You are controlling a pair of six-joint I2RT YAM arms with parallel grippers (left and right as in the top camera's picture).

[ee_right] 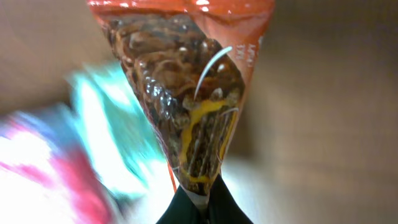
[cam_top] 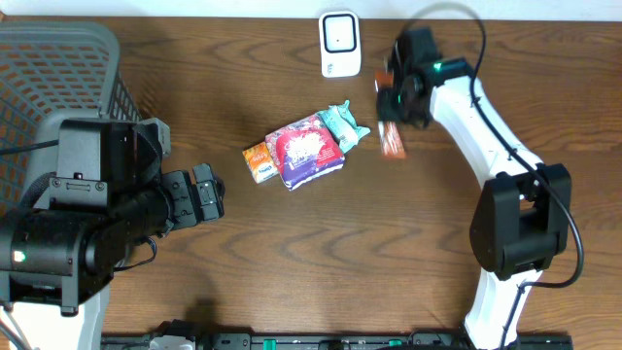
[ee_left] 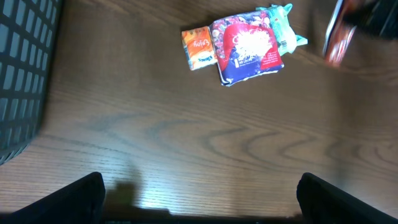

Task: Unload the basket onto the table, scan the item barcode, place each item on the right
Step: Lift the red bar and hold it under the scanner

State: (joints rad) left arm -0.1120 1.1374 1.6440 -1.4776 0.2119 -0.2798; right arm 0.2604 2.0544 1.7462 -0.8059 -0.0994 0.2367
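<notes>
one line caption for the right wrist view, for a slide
Right pincer shut on a red snack bar wrapper, blurred teal packet behind.

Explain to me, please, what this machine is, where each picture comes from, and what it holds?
These are two robot arms at a wooden table. One picture looks down from above; the other two come from cameras on each wrist. The left pincer is open and empty, over bare wood. The right pincer is shut on an orange snack bar, seen close up in its own camera. On the table lie a red bag, a small orange pack and a teal packet, touching one another. A white scanner stands at the far edge, a grey basket at the left.
</notes>
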